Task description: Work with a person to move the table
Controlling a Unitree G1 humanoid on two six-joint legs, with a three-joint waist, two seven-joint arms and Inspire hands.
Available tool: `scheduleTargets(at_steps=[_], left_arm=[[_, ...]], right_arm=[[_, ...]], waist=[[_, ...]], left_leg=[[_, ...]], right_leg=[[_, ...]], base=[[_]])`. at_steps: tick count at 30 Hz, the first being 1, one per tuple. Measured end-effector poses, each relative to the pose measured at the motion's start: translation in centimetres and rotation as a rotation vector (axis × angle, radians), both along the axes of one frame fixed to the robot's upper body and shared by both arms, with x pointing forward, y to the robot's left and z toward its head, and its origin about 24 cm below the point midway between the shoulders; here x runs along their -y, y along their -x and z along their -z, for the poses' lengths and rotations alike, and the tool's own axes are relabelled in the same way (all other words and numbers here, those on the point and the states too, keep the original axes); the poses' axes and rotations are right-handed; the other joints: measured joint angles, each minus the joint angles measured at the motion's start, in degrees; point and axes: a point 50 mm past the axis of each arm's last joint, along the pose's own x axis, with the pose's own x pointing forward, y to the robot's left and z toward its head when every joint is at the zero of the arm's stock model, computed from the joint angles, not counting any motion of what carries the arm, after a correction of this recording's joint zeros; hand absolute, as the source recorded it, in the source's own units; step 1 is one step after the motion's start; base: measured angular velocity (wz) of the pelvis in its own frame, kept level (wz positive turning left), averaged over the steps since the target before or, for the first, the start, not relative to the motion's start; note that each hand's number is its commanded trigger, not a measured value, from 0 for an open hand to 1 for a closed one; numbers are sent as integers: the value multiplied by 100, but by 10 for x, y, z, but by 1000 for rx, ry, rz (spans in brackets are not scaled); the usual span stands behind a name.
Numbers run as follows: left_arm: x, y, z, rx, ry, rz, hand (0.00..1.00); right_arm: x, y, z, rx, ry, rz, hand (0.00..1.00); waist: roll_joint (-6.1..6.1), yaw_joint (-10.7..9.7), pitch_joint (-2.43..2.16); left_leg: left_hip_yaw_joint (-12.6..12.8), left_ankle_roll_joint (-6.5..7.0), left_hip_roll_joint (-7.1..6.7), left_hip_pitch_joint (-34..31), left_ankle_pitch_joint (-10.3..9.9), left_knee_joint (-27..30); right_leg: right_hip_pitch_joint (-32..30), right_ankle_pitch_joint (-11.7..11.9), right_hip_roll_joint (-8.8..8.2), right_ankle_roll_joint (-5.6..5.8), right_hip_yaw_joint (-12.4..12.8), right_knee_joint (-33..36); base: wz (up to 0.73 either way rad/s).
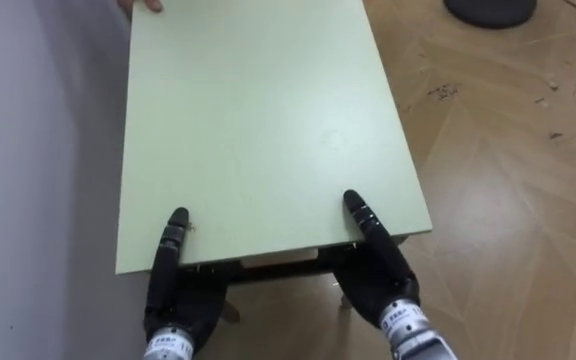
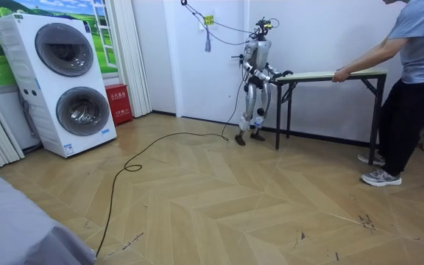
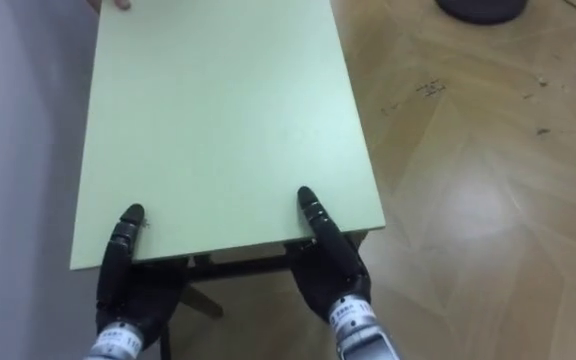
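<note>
Herringbone wood floor (image 1: 508,200), white wall (image 1: 28,150) on robot's left. Green-topped table (image 1: 258,120) runs along the wall, long axis away from robot. Robot stands at its near short end. Left hand (image 1: 173,300) and right hand (image 1: 378,270) are both at that edge, coming up from below, tips over the top. Grip: can't tell, mostly hidden under the tabletop. Person (image 2: 418,73) holds the far end.

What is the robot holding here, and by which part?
The pale green rectangular table, by its near short edge: left hand and right hand, thumbs on top, fingers hidden beneath.
</note>
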Motion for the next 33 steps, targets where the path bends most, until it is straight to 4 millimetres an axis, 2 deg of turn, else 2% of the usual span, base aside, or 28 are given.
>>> scheduleTargets(at_steps=[1, 2, 4, 6, 9, 13, 25, 29, 30, 33], left_arm=[[1, 1, 2, -9, 1, 9, 100], [1, 2, 2, -13, 0, 10, 100], [1, 4, 3, -18, 1, 7, 100], [0, 4, 3, -19, -3, 7, 100], [1, 5, 5, -27, 1, 8, 100], [0, 7, 7, -44, -5, 15, 100], [-8, 11, 22, -91, -107, 52, 100], [-10, 13, 29, -85, -138, 83, 100], [-12, 15, 32, -91, -155, 101, 100], [-13, 17, 35, -94, -180, 124, 100]], right_arm=[[2, 4, 2, -13, 0, 8, 100], [2, 5, 3, -17, -1, 9, 100], [1, 5, 3, -19, -2, 1, 100], [1, 5, 4, -26, -6, 1, 100], [1, 6, 4, -35, -5, -2, 100], [1, 7, 6, -53, 0, -3, 100], [-3, 11, 24, -123, -17, -14, 100], [-2, 8, 29, -127, -4, -23, 100], [-2, 8, 31, -132, -4, -24, 100], [-2, 9, 33, -142, -3, -26, 100]], waist=[[23, -95, -33], [15, -91, -43], [13, 26, -45], [13, 38, -45], [12, 74, -45], [-4, 166, -42], [-59, 167, -37], [-73, 171, -48], [-73, 174, -74], [-78, 192, -80]], left_leg=[[43, -1, 20, 82, -1, -92], [110, -2, 41, 133, 0, -158], [178, -6, 78, 210, 0, -236], [202, -6, 89, 281, 0, -298], [310, -6, 105, 413, 0, -450], [451, -6, 105, 571, 0, -589], [459, -8, 110, 892, -1, -804], [493, -13, 113, 998, -4, -933], [498, -13, 114, 1027, -5, -933], [503, -13, 116, 1098, -5, -954]], right_leg=[[13, 166, 97, 38, 0, -67], [54, 185, 110, 20, 24, -108], [226, 231, 215, 58, 137, -394], [392, 276, 260, 99, 169, -664], [628, 409, 367, 125, 430, -1055], [802, 482, 406, 133, 636, -1289], [1143, 498, 458, 120, 653, -1458], [1175, 499, 475, 119, 639, -1453], [1203, 499, 476, 119, 630, -1453], [1262, 498, 482, 119, 632, -1451]], base=[[72], [39], [0], [8], [0], [-3], [4], [-2], [0], [0]])
